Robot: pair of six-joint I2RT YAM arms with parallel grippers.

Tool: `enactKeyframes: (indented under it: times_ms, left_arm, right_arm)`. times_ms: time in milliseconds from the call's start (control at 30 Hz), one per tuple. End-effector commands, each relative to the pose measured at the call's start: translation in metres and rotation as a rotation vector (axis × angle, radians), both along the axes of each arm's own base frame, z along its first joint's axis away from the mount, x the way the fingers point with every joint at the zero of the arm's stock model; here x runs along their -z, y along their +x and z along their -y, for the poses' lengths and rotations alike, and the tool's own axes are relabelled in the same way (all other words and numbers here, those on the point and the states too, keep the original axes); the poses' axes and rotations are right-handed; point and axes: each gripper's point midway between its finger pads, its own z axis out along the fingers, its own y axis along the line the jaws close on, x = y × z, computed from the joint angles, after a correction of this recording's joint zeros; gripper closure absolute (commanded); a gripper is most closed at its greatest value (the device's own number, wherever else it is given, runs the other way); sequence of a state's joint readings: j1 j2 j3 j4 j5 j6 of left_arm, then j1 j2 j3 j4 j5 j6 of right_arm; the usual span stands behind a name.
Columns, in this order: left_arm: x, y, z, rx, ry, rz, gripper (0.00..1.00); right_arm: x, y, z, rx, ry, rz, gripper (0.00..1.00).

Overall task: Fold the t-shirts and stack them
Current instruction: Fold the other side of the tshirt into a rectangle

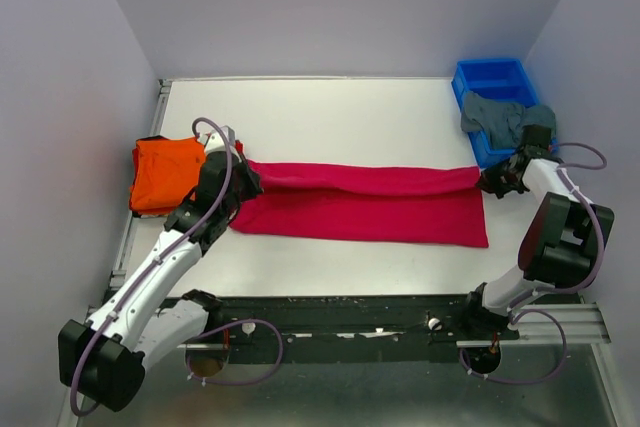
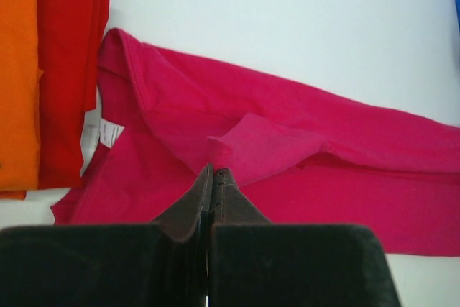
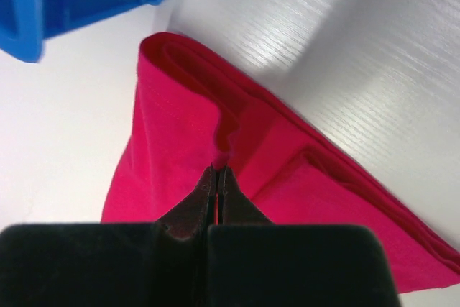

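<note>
Progress check: I'd call it roughly half done. The bright orange folded t-shirt sits on top of a folded red t-shirt at the left edge of the white table, so that looks like the stack started. The grey-teal t-shirt is crumpled over the rim of the blue plastic bin in the far right corner and looks untouched. The one in play is the crimson-pink cloth t-shirt, laid out as a long band across the middle of the table with its far edge turned over lengthwise. It needs more folds before it goes on the pile. The left gripper is at the band's left end, right beside the stack, jaws pressed together on a raised flap of pink cloth. The right gripper is at the opposite end, just in front of the bin, also clamped tight on the folded corner, so the shirt runs straight between the two.
</note>
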State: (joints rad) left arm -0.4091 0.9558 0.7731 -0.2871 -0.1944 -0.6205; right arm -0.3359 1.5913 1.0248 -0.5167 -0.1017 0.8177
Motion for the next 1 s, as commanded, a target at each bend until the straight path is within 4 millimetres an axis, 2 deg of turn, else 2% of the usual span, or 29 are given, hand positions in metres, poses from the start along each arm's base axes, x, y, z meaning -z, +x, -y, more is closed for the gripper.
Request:
enactKeyframes:
  times_ms: [0, 67, 233, 467, 700, 900, 967]
  left_arm:
    - [0.032, -0.020, -0.003, -0.001, 0.007, -0.074, 1.00]
    - [0.041, -0.024, -0.003, 0.002, 0.007, -0.095, 1.00]
    - [0.049, -0.028, -0.005, -0.012, 0.005, -0.101, 1.00]
    - [0.044, -0.030, -0.015, -0.054, 0.020, -0.082, 1.00]
    - [0.042, -0.029, -0.015, -0.051, 0.019, -0.075, 1.00]
    - [0.052, -0.034, -0.011, -0.032, 0.000, -0.095, 1.00]
    - [0.058, -0.039, -0.009, -0.018, -0.016, -0.109, 1.00]
  right_arm:
    - [0.014, -0.009, 0.003, 0.018, -0.004, -0.023, 0.99]
    - [0.020, -0.012, 0.002, 0.026, 0.004, -0.032, 0.99]
    - [0.028, -0.022, 0.003, 0.056, -0.005, -0.072, 0.99]
    - [0.023, -0.037, 0.015, 0.092, -0.085, -0.099, 0.99]
    - [0.026, -0.043, 0.016, 0.081, -0.100, -0.118, 0.98]
    - [0.032, -0.044, 0.012, 0.073, -0.083, -0.112, 0.80]
    - [0.025, -0.041, 0.013, 0.070, -0.094, -0.085, 0.60]
